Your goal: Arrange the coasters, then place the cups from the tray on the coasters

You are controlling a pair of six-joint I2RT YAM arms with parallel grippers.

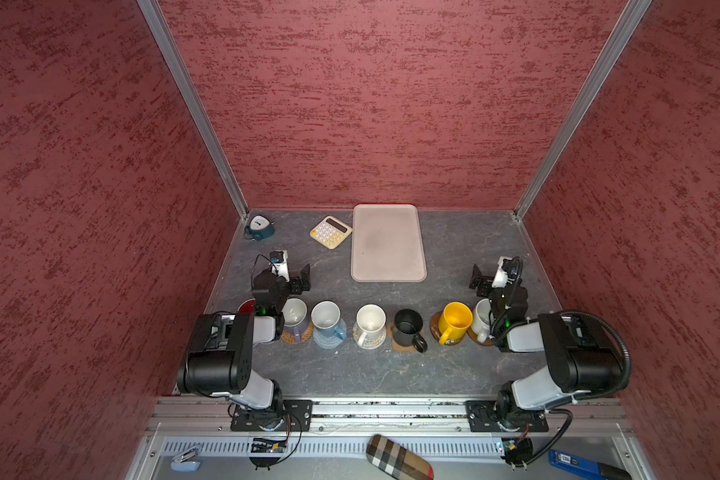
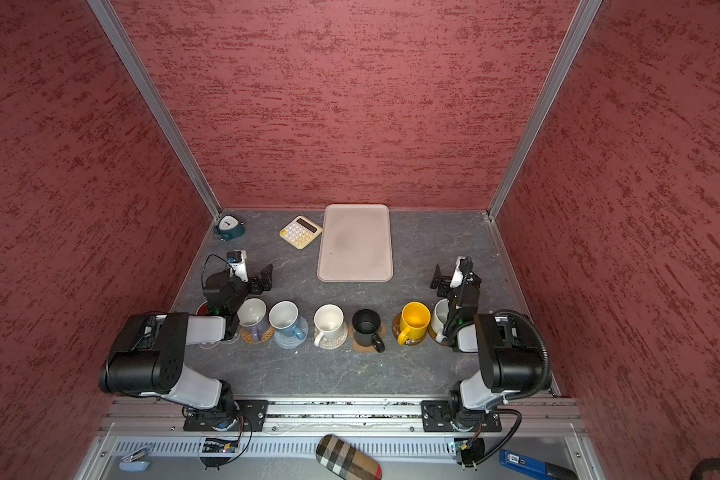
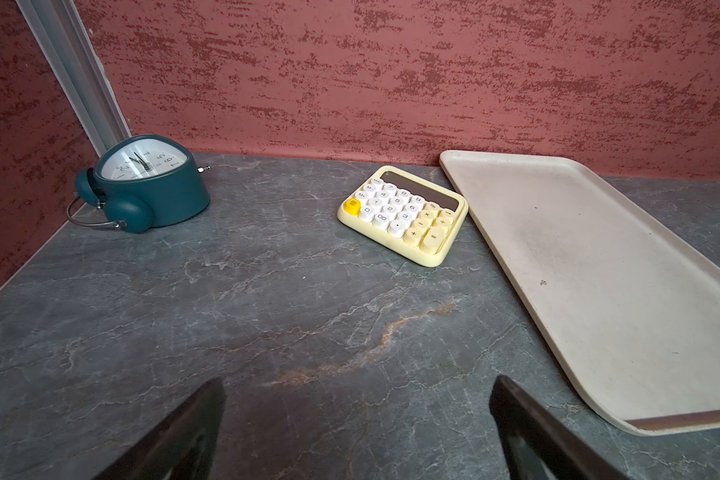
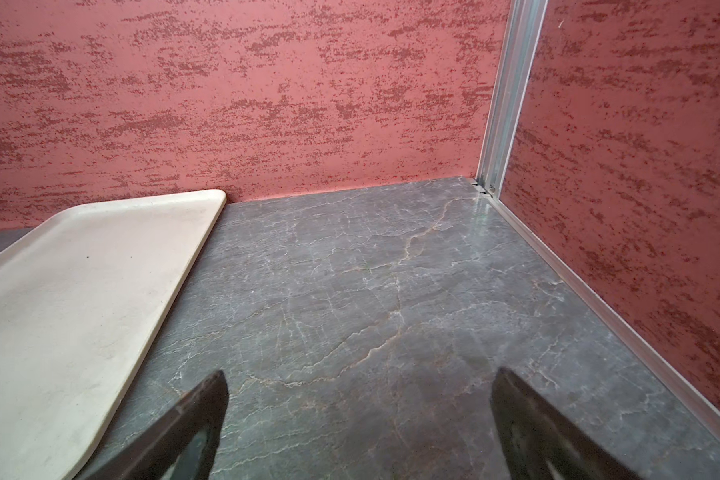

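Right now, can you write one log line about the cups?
tray: empty | cups: on coasters | left end effector: open | right end effector: open

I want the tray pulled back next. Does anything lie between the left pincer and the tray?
Nothing visible does. Bare tabletop separates the left pincer from the tray; the calculator sits farther back, beside the tray's far corner.

A: What bears the objects?
B: Grey veined tabletop [image 1: 454,249].
A: Lying directly on it?
B: At rear: tray [image 1: 388,243], calculator [image 1: 330,232], clock [image 1: 260,227]. In front: row of coasters [image 1: 400,346], perhaps seven, ends partly hidden.
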